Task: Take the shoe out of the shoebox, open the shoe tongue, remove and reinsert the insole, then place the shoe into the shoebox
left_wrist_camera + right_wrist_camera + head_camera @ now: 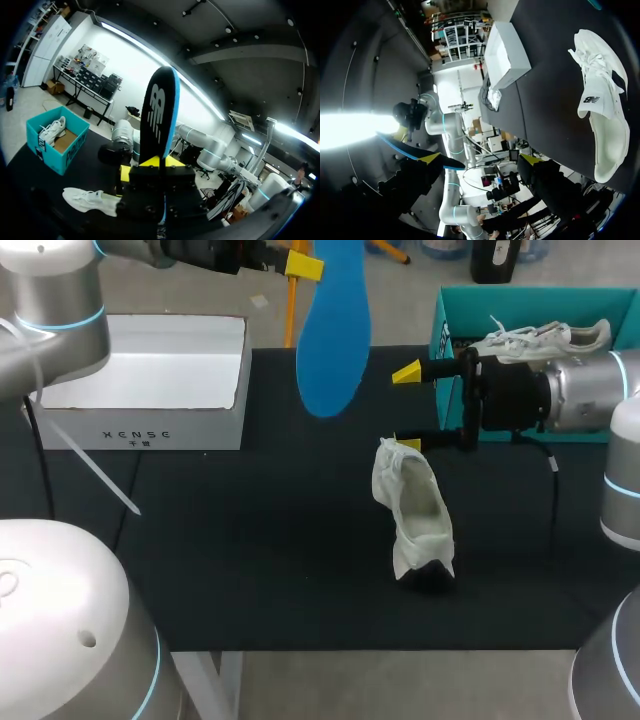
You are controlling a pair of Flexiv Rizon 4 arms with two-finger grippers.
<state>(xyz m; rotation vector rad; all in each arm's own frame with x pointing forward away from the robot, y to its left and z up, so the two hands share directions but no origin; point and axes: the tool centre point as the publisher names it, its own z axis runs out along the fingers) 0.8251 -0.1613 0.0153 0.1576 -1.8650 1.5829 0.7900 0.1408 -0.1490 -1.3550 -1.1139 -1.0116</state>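
The left hand pinched one end of the insole, upright above the surface's far middle (seemingly light and floppy, best gripped near the heel), while the right hand gaped empty well above the soft shoe.

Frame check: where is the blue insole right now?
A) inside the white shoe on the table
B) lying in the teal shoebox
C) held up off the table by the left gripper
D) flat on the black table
C: the left gripper is shut on the blue insole and holds it in the air, apart from the white shoe.
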